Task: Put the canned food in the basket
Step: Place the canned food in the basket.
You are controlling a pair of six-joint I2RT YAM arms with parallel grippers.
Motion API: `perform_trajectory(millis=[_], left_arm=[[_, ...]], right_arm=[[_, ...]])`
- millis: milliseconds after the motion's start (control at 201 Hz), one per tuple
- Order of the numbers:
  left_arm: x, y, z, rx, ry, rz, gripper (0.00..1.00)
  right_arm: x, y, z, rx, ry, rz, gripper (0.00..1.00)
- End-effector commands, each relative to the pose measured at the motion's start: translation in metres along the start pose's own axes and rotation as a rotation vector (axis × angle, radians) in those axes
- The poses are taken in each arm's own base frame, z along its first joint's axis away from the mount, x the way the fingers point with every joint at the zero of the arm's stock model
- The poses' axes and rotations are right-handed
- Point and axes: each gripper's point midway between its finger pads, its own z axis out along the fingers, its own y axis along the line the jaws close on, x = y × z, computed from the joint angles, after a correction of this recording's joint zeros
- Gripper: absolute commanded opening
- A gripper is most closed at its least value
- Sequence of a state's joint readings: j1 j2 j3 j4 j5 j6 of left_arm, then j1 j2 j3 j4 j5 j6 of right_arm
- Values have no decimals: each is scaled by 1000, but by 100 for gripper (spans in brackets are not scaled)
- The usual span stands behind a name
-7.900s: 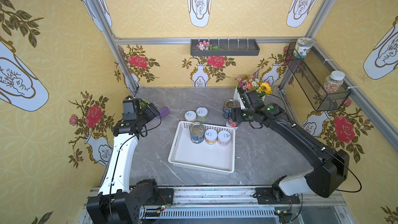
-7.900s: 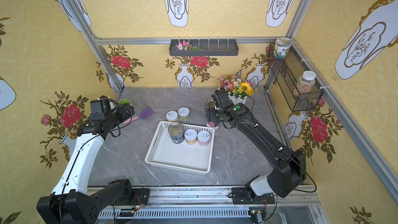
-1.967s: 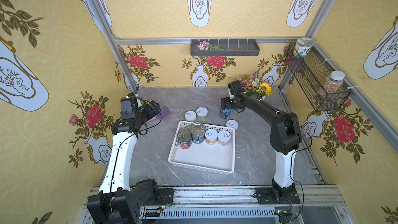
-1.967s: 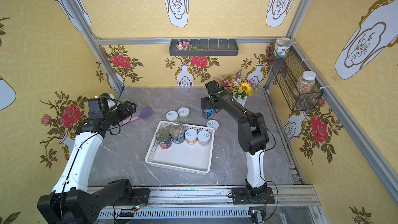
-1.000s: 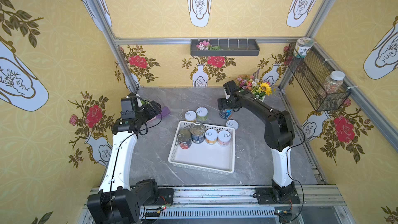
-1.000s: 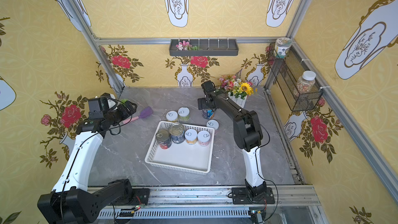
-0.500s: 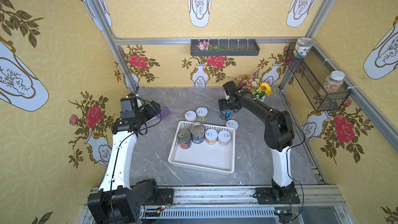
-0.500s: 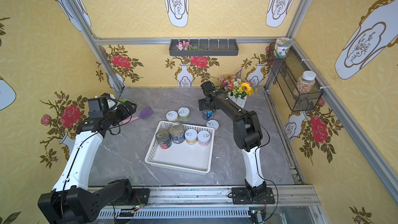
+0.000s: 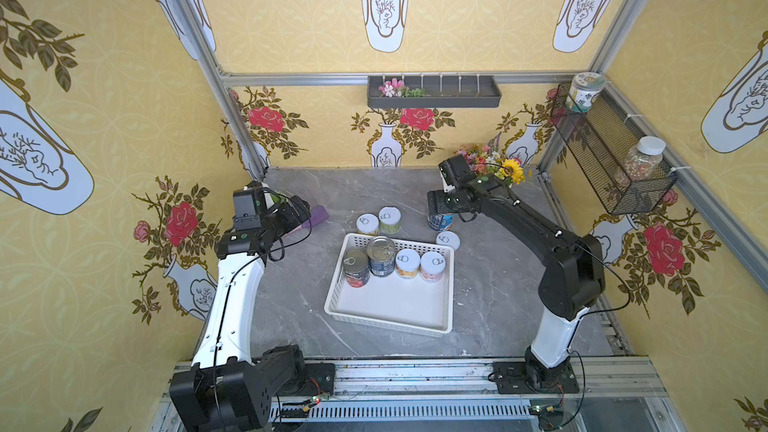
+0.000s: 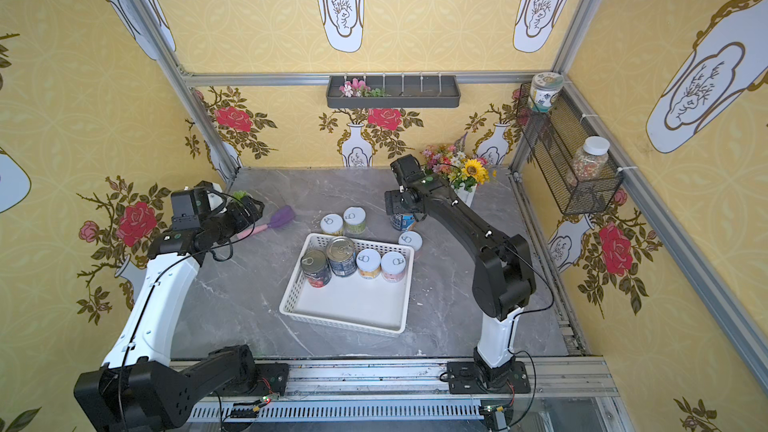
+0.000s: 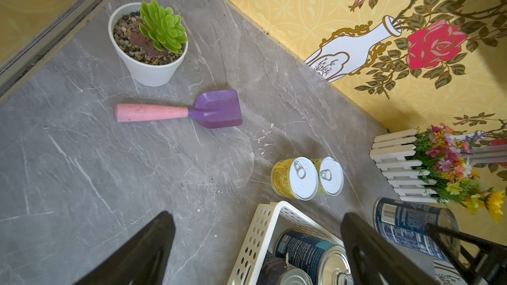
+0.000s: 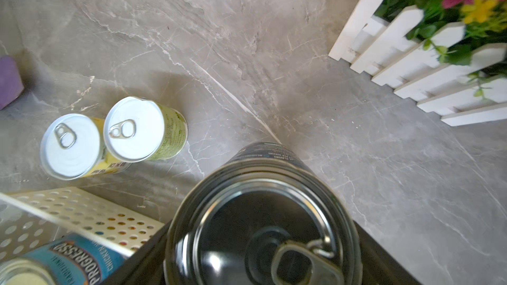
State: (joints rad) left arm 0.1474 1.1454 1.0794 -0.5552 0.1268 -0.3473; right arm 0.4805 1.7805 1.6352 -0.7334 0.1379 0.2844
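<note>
The white perforated basket [image 9: 395,299] [image 10: 353,305] sits mid-table and holds a red-labelled can [image 9: 356,268], a dark blue can [image 9: 381,255] and two white-lidded cans [image 9: 407,263]. Two more white-lidded cans [image 9: 367,224] [image 12: 131,130] stand just behind it, and a third [image 9: 447,239] stands at its far right corner. My right gripper [image 9: 441,211] [image 12: 260,242] is shut on a tall dark blue can [image 9: 440,222] [image 12: 260,187] that is lifted off the table behind the basket. My left gripper [image 9: 301,211] [image 11: 255,223] hangs open at the far left, holding nothing.
A potted succulent [image 11: 149,45] and a purple scoop with a pink handle [image 11: 214,109] lie near the left gripper. A flower planter with a white fence [image 12: 411,58] stands right behind the held can. A black wire basket with jars [image 9: 611,160] hangs on the right wall.
My right gripper's fingers have closed in on the dark blue can over the last second. The left arm has stayed where it was.
</note>
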Motion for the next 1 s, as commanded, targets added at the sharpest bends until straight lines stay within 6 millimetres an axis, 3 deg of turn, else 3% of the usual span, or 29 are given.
perform_trajectory(millis=[0, 229, 453, 667, 846, 991], left_arm=[[1, -1, 1, 13, -3, 15, 100], [4, 1, 0, 10, -1, 14, 100], [3, 1, 0, 9, 0, 15, 100], [3, 1, 1, 8, -1, 15, 100], [5, 2, 2, 6, 4, 13, 100], [5, 2, 1, 6, 3, 15, 100]], right_arm=[[-16, 5, -35, -1, -132, 6, 81], [2, 19, -101, -61, -241, -10, 81], [35, 52, -125, -180, -242, -55, 81], [82, 96, -130, -287, -215, -158, 81], [114, 117, -120, -273, -197, -240, 81], [128, 135, -109, -270, -168, -289, 81]])
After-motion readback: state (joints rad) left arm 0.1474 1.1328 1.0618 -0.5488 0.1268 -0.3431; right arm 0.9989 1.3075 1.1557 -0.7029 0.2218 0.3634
